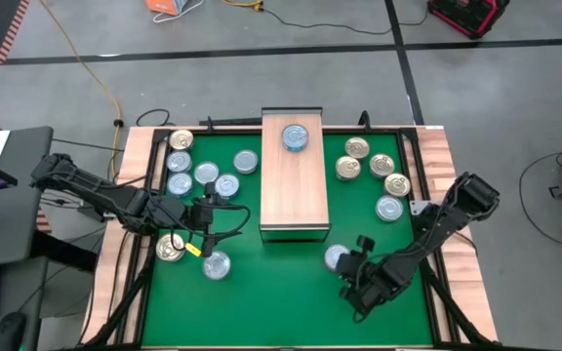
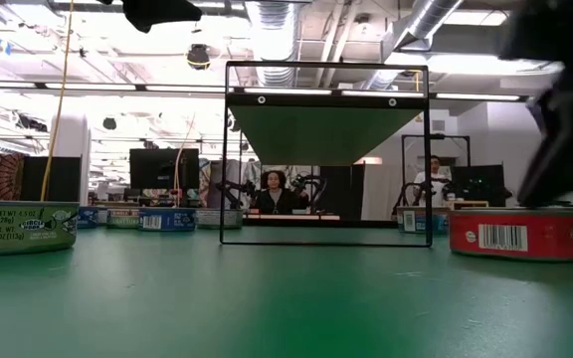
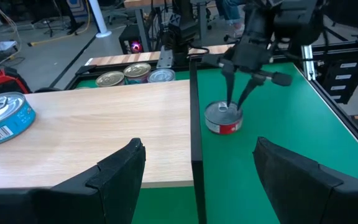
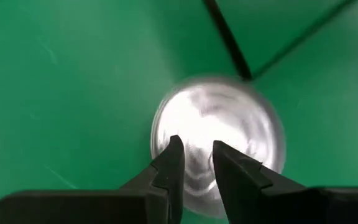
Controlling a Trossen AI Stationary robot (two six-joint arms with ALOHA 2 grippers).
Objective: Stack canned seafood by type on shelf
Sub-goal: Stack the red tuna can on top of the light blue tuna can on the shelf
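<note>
The shelf (image 1: pixel 296 180) is a light-wood board raised on a thin black frame at the far middle of the green mat, with one blue-sided tin (image 1: pixel 296 136) resting flat on its far end. My right gripper (image 1: pixel 345 264) points down over the top of a silver-topped, red-sided tin (image 3: pixel 223 119) that sits on the mat near the shelf's near right corner. Its fingers are open by a narrow gap (image 4: pixel 197 152). My left gripper (image 1: pixel 206 213) hovers left of the shelf, wide open (image 3: pixel 199 148) and holding nothing. Other tins stand in groups on both sides. My right gripper comes at the red-sided tin from above, fingertips (image 3: pixel 230 107) at the middle of its silver lid (image 4: pixel 241 124). I cannot tell whether the tips touch the lid. The tin sits flat on the mat.
Several tins stand on the mat left of the shelf (image 1: pixel 206 174), and two more lie nearer (image 1: pixel 171 247) (image 1: pixel 216 263). Several gold and silver tins are grouped on the right (image 1: pixel 381 164). A black frame rims the mat. People sit in the room beyond (image 2: pixel 275 189).
</note>
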